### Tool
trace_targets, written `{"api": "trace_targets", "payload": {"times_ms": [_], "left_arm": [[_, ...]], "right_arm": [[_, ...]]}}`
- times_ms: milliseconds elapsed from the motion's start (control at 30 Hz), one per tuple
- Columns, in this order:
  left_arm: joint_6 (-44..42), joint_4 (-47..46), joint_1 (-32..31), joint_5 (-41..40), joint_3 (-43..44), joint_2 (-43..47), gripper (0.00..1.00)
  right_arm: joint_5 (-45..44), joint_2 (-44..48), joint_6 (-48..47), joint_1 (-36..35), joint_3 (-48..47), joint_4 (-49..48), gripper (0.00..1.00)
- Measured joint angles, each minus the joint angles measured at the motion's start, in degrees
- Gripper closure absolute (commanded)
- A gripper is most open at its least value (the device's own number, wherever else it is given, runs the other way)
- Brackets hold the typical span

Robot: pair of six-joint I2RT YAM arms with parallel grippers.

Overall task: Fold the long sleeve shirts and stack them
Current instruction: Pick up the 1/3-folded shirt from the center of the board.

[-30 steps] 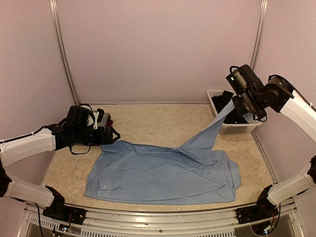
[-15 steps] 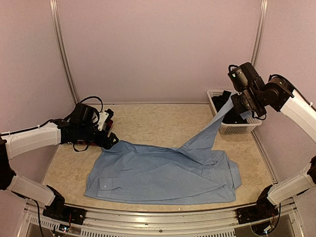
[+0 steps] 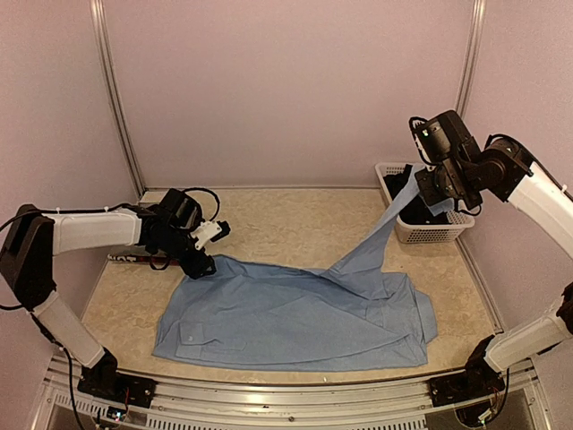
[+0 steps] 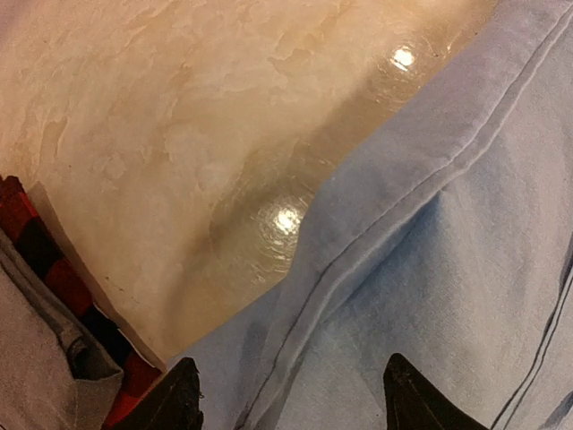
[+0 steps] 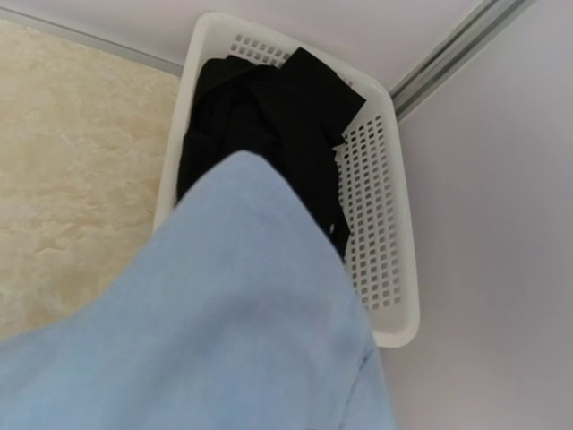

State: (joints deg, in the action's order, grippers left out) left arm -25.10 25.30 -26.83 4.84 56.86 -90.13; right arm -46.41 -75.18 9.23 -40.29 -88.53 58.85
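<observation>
Top external: one blue shirt (image 3: 295, 313) lies on your tabletop (image 3: 269, 224), sleeve clamped in the right gripper (image 3: 427, 192); left gripper (image 3: 200, 266), jaws parted, straddles its hem near one grey shirt (image 4: 27, 358) and one plaid shirt (image 4: 20, 210).

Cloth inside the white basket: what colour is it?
The cloth is black; the right wrist view shows it best.

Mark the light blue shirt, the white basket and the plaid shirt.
light blue shirt (image 3: 295, 318), top view, flat body.
white basket (image 5: 387, 264), right wrist view, right wall.
plaid shirt (image 4: 54, 278), left wrist view, red-and-black edge.
</observation>
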Motion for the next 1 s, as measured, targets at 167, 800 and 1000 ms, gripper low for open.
{"api": "trace_targets", "payload": {"times_ms": [167,800,1000], "left_arm": [[-1.4,2.5,0.2,0.2,1.6,-2.6,0.66],[-4.9,-0.4,-5.0,-17.9,0.8,4.6,1.0],[-5.5,-2.0,-7.4,-23.6,0.1,4.7,1.0]], "right_arm": [[0.3,0.0,0.1,0.2,-1.4,1.1,1.0],[-1.7,-2.5,8.2,0.2,-11.3,15.6,1.0],[-2.8,-3.1,9.4,0.2,-12.6,18.1,1.0]]}}
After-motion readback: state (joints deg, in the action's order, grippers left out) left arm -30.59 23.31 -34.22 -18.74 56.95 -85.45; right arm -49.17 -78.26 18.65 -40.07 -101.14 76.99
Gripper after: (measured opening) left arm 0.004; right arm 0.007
